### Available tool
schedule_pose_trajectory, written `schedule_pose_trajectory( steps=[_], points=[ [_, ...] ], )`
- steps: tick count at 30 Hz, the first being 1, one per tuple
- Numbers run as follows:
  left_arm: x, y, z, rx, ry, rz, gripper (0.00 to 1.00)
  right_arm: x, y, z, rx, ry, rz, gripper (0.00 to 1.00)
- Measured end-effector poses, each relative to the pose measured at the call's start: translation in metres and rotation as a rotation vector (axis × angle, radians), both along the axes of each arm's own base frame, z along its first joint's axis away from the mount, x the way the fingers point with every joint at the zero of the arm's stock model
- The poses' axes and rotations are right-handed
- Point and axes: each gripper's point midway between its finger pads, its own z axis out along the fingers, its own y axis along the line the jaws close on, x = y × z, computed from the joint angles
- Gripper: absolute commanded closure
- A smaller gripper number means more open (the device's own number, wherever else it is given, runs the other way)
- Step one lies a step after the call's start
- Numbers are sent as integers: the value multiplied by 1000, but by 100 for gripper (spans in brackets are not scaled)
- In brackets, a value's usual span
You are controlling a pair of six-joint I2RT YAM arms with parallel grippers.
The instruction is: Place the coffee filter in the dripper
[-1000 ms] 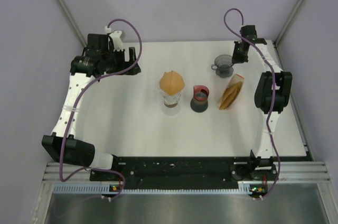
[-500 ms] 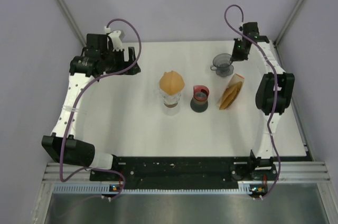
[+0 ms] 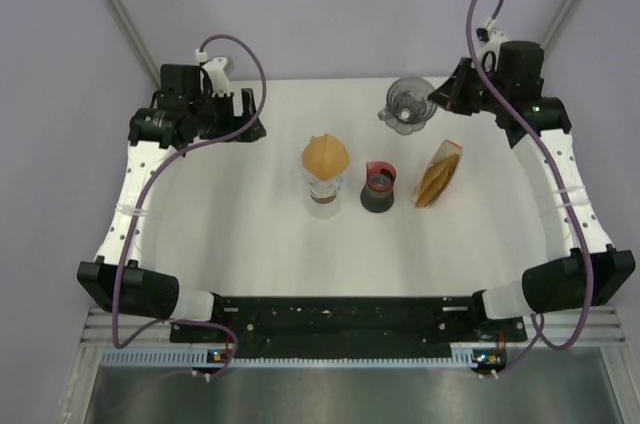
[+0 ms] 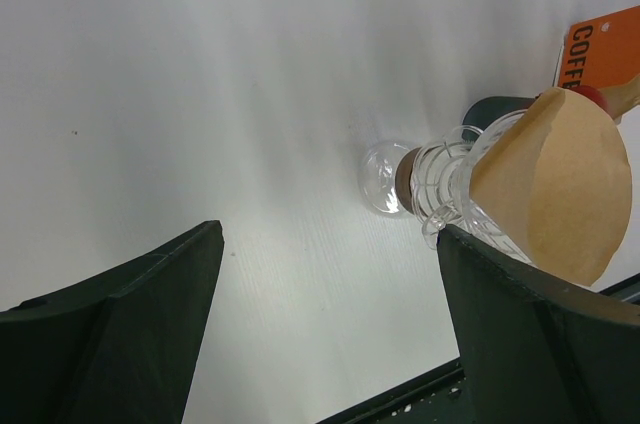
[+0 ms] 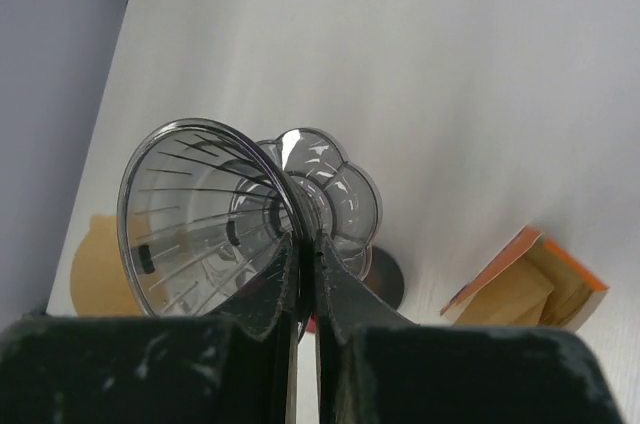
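White table [image 3: 250, 234] between pale lilac walls: the right gripper [image 3: 437, 99] has lifted the clear plastic dripper [image 3: 407, 104] off the spot where it sat a second ago.
The right arm has swung out toward the right wall, and its fingers are pinched together on the dripper's wall at the rim, holding it tilted in the air above the far side of the table. The left gripper [image 4: 330, 239] has not moved; it hangs at the far left with its fingers spread wide and nothing between them. The coffee filter [image 3: 326, 153], a brown paper cone, sits on top of a ribbed glass jar [image 4: 440, 184] at the middle of the table, well apart from the dripper. Just beside the jar stands a dark cup with a red rim [image 3: 379, 187], then an orange box [image 3: 439, 174] of filters.
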Motion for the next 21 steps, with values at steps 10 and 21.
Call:
schedule_pose_trajectory(
  steps=[10,21],
  points=[
    [-1,-2,1,-9,0,-10,6,-51,35,-106,37,295,115,100],
    [-5,0,9,-12,-23,-6,6,-54,73,-125,19,327,202,100]
  ],
)
